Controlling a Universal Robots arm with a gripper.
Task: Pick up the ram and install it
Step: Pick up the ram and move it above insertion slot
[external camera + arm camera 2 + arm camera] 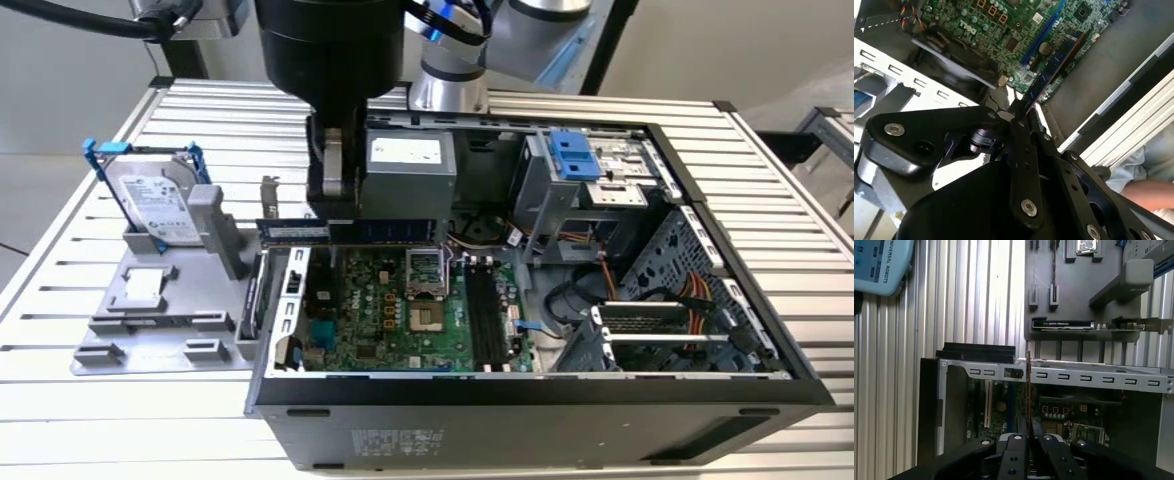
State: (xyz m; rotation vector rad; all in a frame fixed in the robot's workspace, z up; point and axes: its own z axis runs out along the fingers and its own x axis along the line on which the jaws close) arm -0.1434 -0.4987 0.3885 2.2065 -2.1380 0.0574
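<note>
Exterior view, upper centre of the frame: gripper [334,212] clamped on the ram [394,230], nearer the stick's end toward the exterior view's left. Holds it level, just above the upper edge of the motherboard [400,310] inside the open computer case [534,398].

Second wrist view: pinches the ram [1054,65], seen edge-on over the green board.

First wrist view: grips the ram [1028,390] as a thin line crossing the case's slotted rail.
</note>
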